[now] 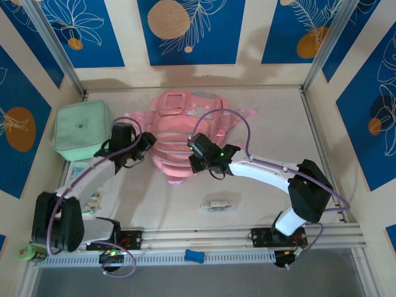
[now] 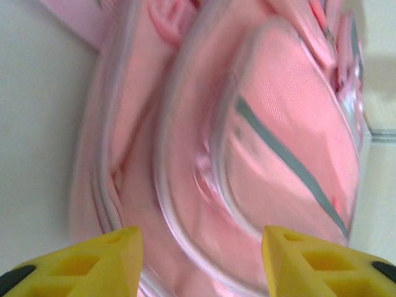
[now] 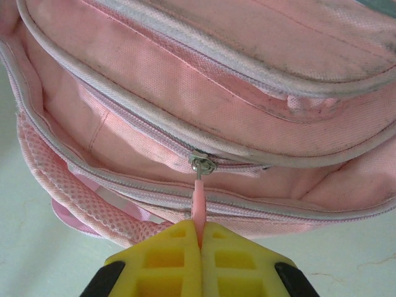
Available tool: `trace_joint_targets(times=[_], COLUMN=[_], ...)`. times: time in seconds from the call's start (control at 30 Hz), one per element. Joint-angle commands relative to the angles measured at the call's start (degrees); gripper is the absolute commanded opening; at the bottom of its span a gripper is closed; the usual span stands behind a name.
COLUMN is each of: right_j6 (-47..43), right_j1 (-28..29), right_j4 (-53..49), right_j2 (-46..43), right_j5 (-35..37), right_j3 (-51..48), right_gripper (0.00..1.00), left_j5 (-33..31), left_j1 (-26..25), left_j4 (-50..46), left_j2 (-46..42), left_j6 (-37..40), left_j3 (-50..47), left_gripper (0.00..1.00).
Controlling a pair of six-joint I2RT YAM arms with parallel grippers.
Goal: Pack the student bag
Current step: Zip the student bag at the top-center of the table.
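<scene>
Right tool pinched on zip pull, left tool parted, empty, student bag lengthwise near-to-far.

Cream walls bearing blue floral panels enclose a pale tabletop

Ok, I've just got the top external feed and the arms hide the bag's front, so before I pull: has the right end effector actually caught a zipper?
Observer: Yes. In the right wrist view, the right end effector is shut on the pink pull tab of a zipper on the student bag.
Operator: Where's the slider?
Observer: The metal slider sits just beyond the fingertips, and the tab runs straight from it into the grip.
Operator: And the left one?
Observer: The left end effector is open above the bag's pink fabric, with nothing gripped between its yellow fingers.
</scene>
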Motion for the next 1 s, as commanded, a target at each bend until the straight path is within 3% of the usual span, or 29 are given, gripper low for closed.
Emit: trace_joint_targets(times=[0.0,0.23,0.43,0.73,0.97], right_j6=[1.36,2.41,2.86,2.15,2.02], right_j1=[0.53,0.54,0.53,0.30,0.10], right_j4=[0.62,1.36,2.19,4.04,4.26], right_j2=[0.23,-0.74,-0.41,0.00,0.54], right_j5=[-1.35,-0.95,-0.88,-2.24,-2.19], right_j3=[-0.49,-1.44,-1.55,-1.64,-1.37], right_gripper=[0.00,0.00,0.00,0.00,0.00], left_j5=[-7.75,-13.92,-17.82,-21.87,-25.14], left_j1=[-5.90,-14.70,-20.14,-23.73,-24.73], left_j4=[4.32,6.38,7.74,10.16,9.24], left_j2=[-2.88,1.60,6.97,12.20,15.28], left_j6=[-10.57,-20.58,-24.75,-31.21,-32.45], left_j3=[-1.96,-0.53,2.45,3.52,5.58], left_gripper=[0.54,0.53,0.50,0.49,0.38])
